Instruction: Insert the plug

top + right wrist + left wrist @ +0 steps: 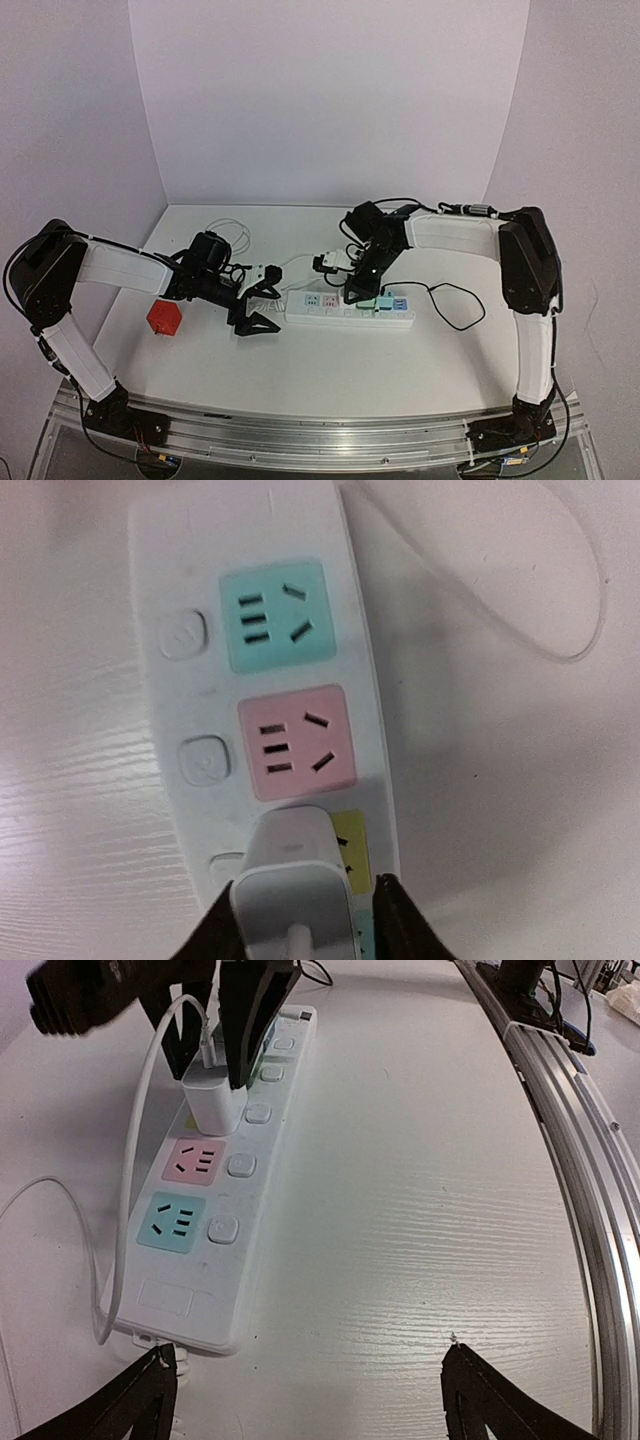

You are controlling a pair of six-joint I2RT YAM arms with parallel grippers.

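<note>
White square charger plug [290, 880] standing in the yellow socket [350, 840] of the long white plastic power strip [170, 560], next to the pink socket [295, 740]. Right jaws straddling it, slightly parted, gap visible on one side. Left jaws spread wide, empty, above the white worktop [330, 370] just off the strip's end.
</note>
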